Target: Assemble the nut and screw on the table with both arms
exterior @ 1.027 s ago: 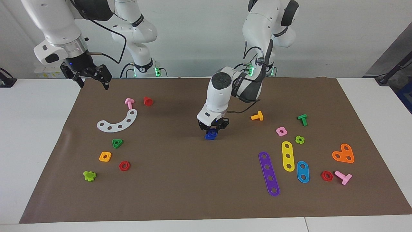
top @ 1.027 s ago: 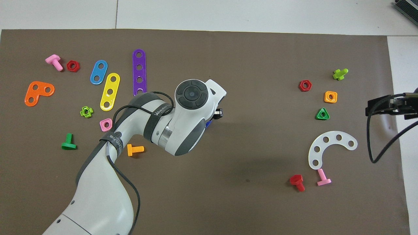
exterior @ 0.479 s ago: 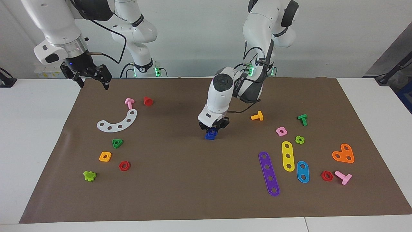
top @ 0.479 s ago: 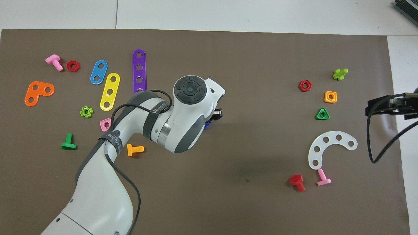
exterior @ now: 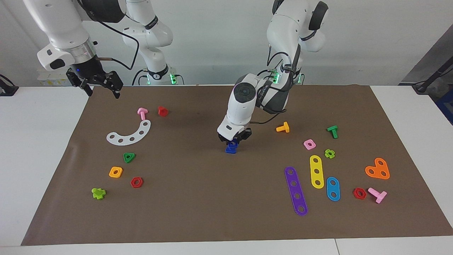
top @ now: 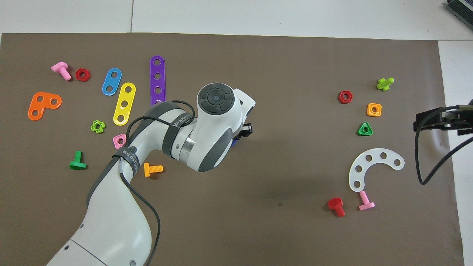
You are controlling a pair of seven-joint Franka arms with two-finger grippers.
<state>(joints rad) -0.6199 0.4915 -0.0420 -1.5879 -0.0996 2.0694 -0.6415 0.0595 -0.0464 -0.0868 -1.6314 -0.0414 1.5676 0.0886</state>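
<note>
Near the middle of the brown mat on the table, my left gripper points down, shut on a dark-blue piece with a round hole, the nut. The nut sits on top of the dark-blue screw, which rests on the mat. I cannot tell how far the two are joined. In the overhead view the left wrist hides them except for a blue sliver. My right gripper hangs open and empty in the air over the mat's edge at the right arm's end, where the arm waits.
A white curved strip, a pink screw, a red screw and several nuts lie toward the right arm's end. An orange screw, a pink nut and flat coloured strips lie toward the left arm's end.
The left wrist has turned a little above the blue pieces, still shut. The pieces stay in place. The right arm has not moved.
</note>
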